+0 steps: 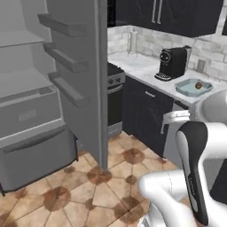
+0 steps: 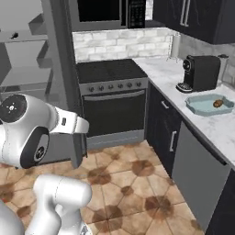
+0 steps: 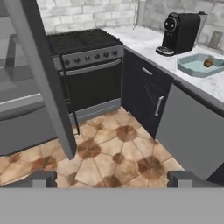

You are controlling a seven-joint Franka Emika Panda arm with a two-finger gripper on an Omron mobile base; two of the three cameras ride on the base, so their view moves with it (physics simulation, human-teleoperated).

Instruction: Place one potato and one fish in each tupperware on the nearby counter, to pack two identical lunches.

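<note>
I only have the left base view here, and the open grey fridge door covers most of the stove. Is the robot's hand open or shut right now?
Observer: Open. In the hand view the hand has its two dark fingertips standing far apart, with nothing between them.
Operator: And what is above the black stove cooktop?
Observer: A black built-in microwave hangs over it, seen in the right base view.
</note>
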